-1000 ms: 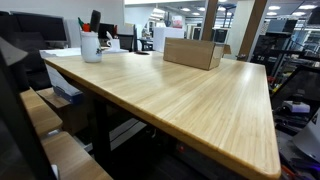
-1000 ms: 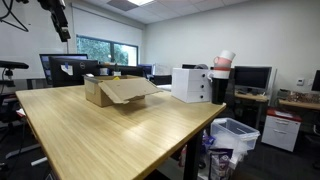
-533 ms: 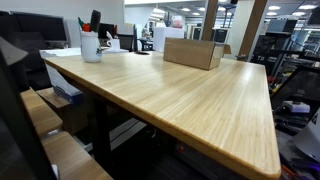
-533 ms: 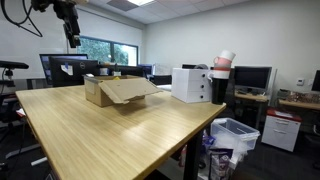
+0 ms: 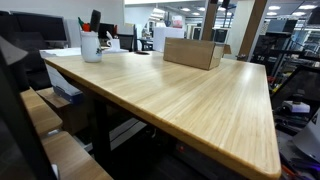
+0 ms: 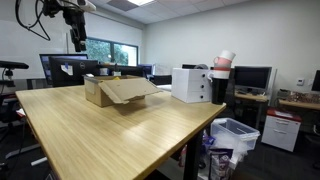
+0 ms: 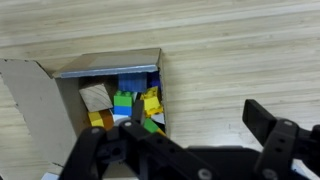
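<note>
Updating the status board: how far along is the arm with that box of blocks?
Done: the cardboard box sits open on the table, coloured blocks inside. In hand: nothing; the gripper hovers well above the box, jaws open and empty. Left: likely the descent and any grasp; no block is touched yet.

The gripper (image 7: 190,128) is black and chunky, with two thick fingers (image 7: 264,120), low in the wrist view. Upper left in an exterior view, thin black cables (image 6: 38,12) loop off the dark arm (image 6: 70,6).
</note>
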Robot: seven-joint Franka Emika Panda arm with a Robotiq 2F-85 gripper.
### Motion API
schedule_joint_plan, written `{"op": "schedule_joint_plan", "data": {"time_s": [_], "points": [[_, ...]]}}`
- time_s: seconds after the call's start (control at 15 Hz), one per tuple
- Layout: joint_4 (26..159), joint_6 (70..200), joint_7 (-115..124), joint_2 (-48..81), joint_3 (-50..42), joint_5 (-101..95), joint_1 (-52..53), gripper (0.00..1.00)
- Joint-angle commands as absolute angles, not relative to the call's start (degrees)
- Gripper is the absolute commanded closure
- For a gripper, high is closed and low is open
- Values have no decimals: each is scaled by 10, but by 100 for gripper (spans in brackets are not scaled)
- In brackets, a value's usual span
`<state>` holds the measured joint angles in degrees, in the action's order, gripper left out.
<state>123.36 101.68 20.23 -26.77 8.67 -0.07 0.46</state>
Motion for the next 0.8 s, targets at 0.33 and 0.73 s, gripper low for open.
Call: {"op": "schedule_joint_plan", "data": {"time_s": [0.33, 0.73], "points": [[1208, 1011, 192, -225, 76, -16, -3, 0], [1198, 1065, 190, -185, 59, -41, -6, 0]]}}
